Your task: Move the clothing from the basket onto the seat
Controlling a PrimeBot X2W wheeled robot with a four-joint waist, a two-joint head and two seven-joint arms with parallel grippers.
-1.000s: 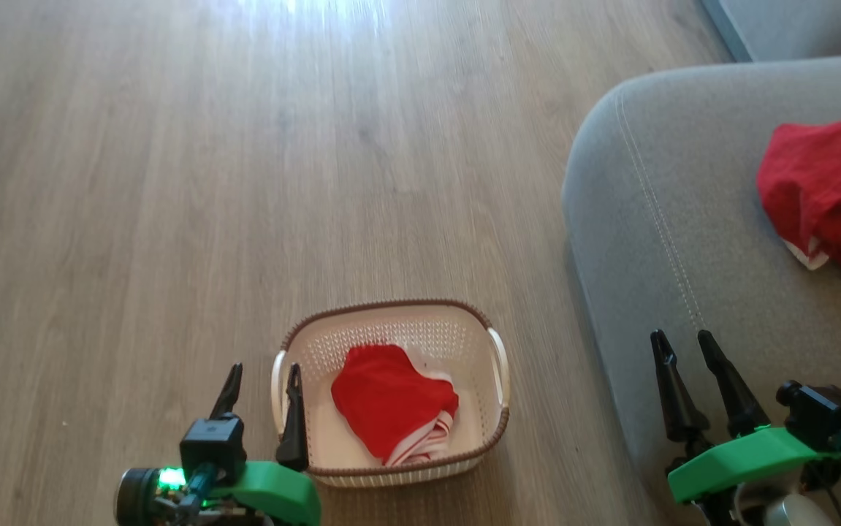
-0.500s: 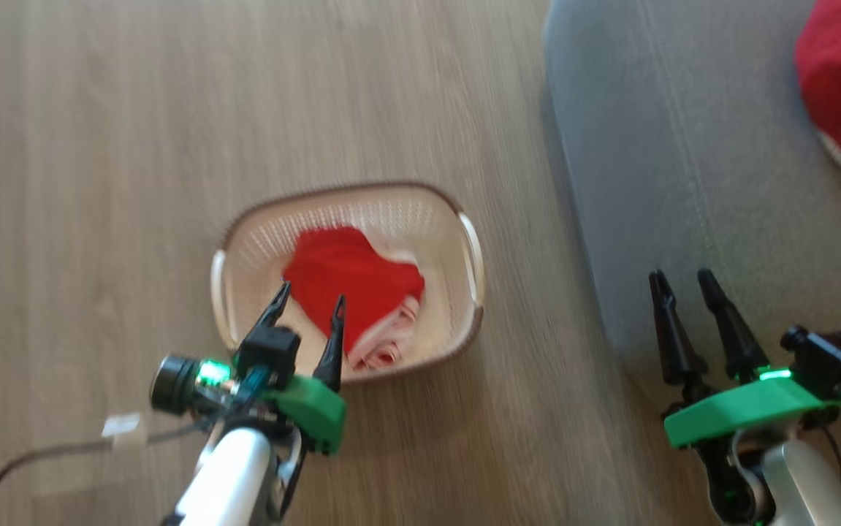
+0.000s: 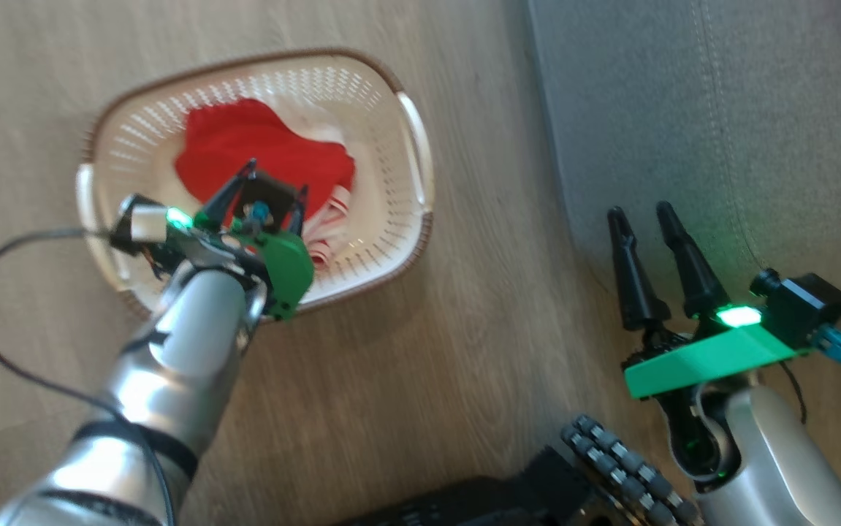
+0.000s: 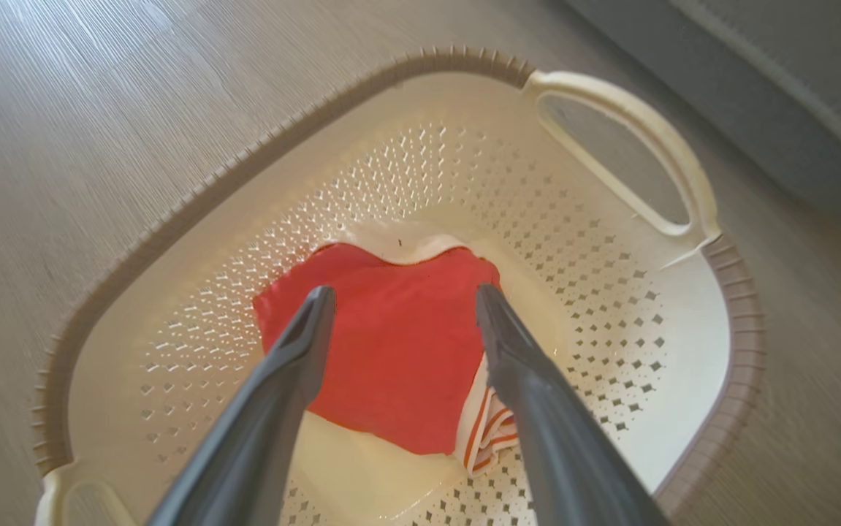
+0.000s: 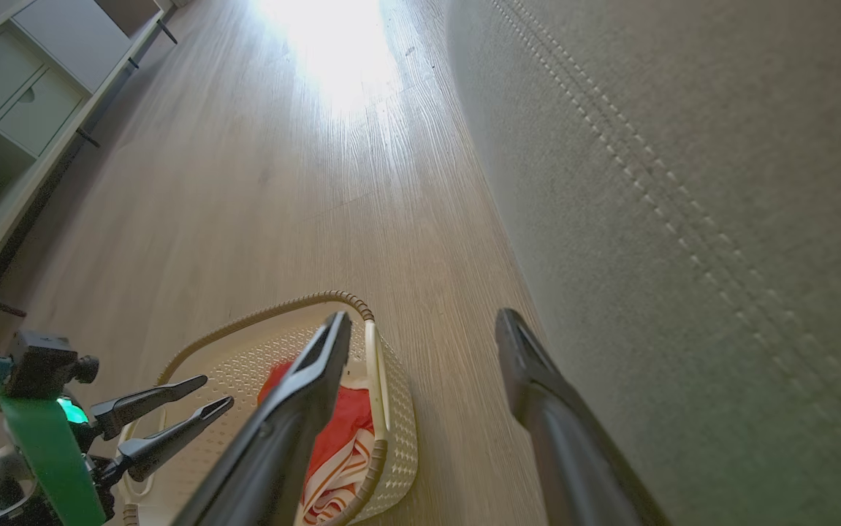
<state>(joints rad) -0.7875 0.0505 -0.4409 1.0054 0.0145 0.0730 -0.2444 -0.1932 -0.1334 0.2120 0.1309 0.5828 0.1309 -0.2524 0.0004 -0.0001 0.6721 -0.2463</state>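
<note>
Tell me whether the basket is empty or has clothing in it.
Not empty. Red clothing with white-striped trim lies inside the basket, with the left gripper open over it, not gripping.

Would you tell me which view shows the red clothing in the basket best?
Left wrist view: the clothing lies close and centred, striped trim visible. In the head view the left gripper covers part; the right wrist view shows a sliver.

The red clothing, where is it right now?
Head view, upper left: the red clothing lies in the basket on the floor, beside the grey seat, under the open left gripper.
</note>
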